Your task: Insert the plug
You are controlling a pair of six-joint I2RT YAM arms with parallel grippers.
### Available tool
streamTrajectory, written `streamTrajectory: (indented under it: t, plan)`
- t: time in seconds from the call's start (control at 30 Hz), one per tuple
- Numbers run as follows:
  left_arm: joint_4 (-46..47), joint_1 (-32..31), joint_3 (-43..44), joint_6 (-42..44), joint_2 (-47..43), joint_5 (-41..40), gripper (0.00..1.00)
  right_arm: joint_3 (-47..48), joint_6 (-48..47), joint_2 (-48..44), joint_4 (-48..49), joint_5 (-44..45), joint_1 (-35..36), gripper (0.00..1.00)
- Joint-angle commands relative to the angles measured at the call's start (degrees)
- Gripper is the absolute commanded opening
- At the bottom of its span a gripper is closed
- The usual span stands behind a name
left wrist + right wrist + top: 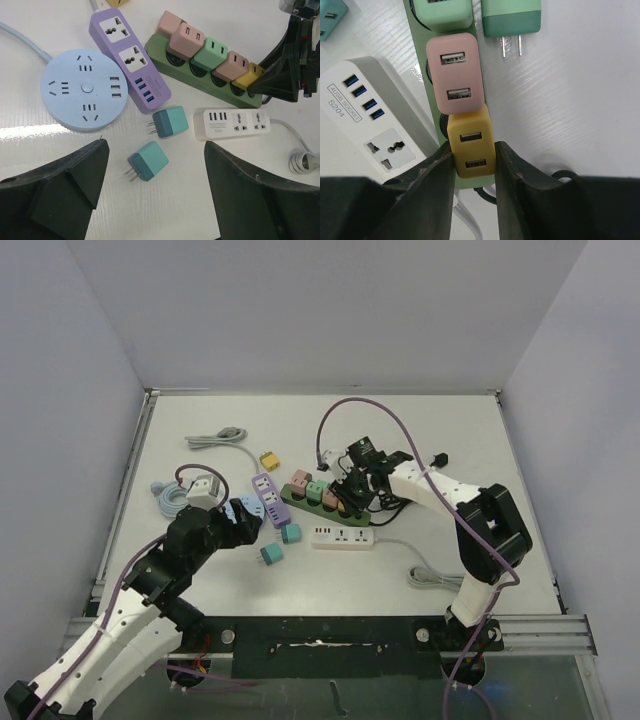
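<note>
A yellow USB plug [471, 147] sits in the end socket of the green power strip [422, 75], right after a pink plug [455, 75]. My right gripper [472, 150] is shut on the yellow plug, one finger against each side. In the top view the right gripper [350, 495] is at the strip's right end [300, 502]. The left wrist view shows the strip [165, 55] carrying several plugs, with the yellow one [248, 75] last. My left gripper [155, 150] is open and empty, hovering over a loose teal plug [147, 161].
A purple strip [130, 55], a round blue strip [82, 90] and a white strip [232, 122] lie around the green one. A second teal plug [170, 121] lies loose, and a green plug [512, 20] lies beside the strip. Another yellow plug [269, 459] and a grey cable [220, 437] lie at the back.
</note>
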Motion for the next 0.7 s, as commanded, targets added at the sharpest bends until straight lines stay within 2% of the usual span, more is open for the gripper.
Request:
streamTrajectory:
  t: [0.0, 0.17, 0.33, 0.5, 0.57, 0.67]
  plan:
    - [2.8, 0.3, 0.3, -2.2, 2.5, 1.0, 0.75, -9.6, 0.7, 10.4, 7.7, 7.0, 1.5, 0.0]
    - [3.9, 0.3, -0.2, -3.3, 6.1, 2.9, 0.74, -10.7, 1.3, 9.5, 10.3, 7.4, 2.1, 0.0]
    - [5.4, 0.0, -1.6, -4.7, 8.4, 5.0, 0.74, -11.4, 3.8, 1.9, 13.5, 5.8, 1.9, 0.01]
    - [7.0, -0.4, -2.9, -5.6, 11.1, 5.5, 0.74, -10.4, 9.8, -11.0, 15.8, 5.7, 1.0, 0.53]
    - [7.5, -0.7, -3.3, -6.2, 12.6, 5.6, 0.74, -9.6, 12.3, -15.1, 16.0, 5.8, 0.7, 0.62]
    - [8.0, -1.4, -4.0, -7.3, 15.3, 4.8, 0.74, -9.2, 16.8, -19.9, 16.2, 6.9, 0.5, 0.65]
